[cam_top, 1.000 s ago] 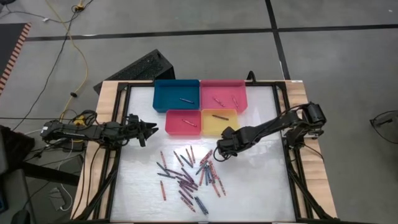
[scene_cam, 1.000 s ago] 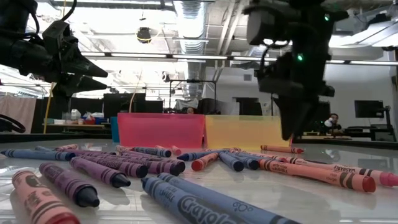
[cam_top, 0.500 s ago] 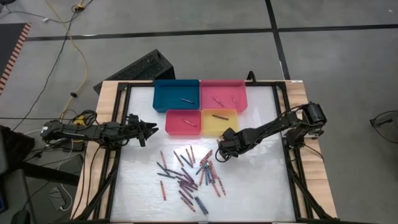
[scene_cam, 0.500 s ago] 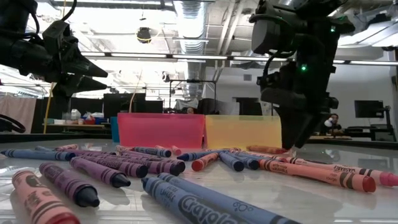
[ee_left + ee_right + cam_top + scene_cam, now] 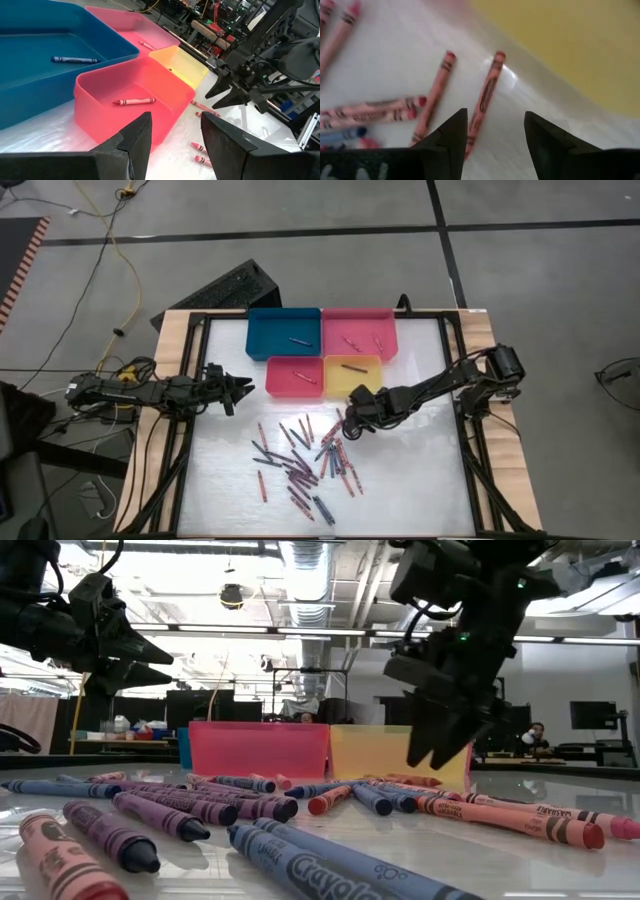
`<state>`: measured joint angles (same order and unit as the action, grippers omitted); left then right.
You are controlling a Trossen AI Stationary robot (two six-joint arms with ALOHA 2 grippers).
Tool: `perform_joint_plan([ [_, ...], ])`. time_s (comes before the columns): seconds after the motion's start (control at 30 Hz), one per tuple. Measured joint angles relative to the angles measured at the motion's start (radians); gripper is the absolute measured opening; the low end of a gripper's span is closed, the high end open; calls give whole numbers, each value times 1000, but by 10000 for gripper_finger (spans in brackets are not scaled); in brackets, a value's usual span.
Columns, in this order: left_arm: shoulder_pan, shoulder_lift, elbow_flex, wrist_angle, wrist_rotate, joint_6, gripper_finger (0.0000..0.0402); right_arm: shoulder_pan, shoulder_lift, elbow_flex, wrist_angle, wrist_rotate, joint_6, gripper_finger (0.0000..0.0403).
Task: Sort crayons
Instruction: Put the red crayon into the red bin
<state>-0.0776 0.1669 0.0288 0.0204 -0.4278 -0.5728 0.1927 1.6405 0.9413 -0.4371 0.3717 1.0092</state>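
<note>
Two arms work over a white counter (image 5: pixel 420 480). On the left, the left pincer (image 5: pixel 245 388) hangs at the counter's left edge beside the red tray (image 5: pixel 294 377), its fingers parted and empty. The blue tray (image 5: pixel 284 332) behind holds one crayon; the red tray holds one red crayon (image 5: pixel 133 101). In the middle, the loose crayons (image 5: pixel 305 460) lie scattered on the counter in front of the trays, red, pink, purple and blue mixed together. To the right stand the pink tray (image 5: pixel 358 332) and the yellow tray (image 5: pixel 352 376). The right pincer (image 5: pixel 343 423) is low over the pile's right edge, just in front of the yellow tray, fingers spread and holding nothing, with a pink crayon (image 5: pixel 483 102) lying between them on the counter.
</note>
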Motion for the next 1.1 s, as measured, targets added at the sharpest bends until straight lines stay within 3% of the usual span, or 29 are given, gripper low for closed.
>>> perform_joint_plan([
  [0.43,0,4,0,0,1,0,160,42,0,-14,61,106,4,189],
  [1.1,0,22,0,0,2,-12,160,63,114,-8,153,131,-14,188],
])
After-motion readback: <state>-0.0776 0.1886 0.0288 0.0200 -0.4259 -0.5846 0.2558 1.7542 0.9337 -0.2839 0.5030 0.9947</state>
